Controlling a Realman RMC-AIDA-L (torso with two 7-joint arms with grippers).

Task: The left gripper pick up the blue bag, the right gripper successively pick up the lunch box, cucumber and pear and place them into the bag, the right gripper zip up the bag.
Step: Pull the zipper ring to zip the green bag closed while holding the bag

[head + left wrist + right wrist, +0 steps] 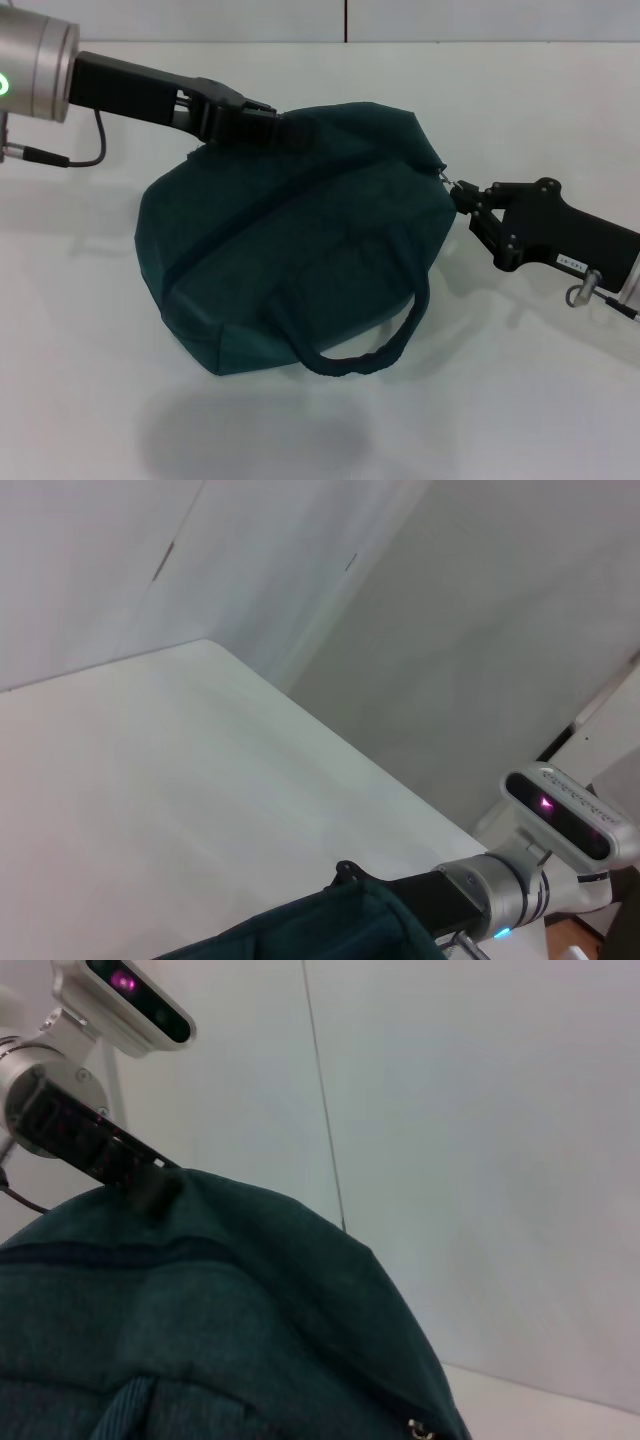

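Two tools pinch blue bag (300, 260) ends; zipper line apparently runs left-right.

Robot lab or test cell: bare white desk (80, 330), plain white panel walls (480, 1110) with seams, a camera unit on each of the robot's wrists.
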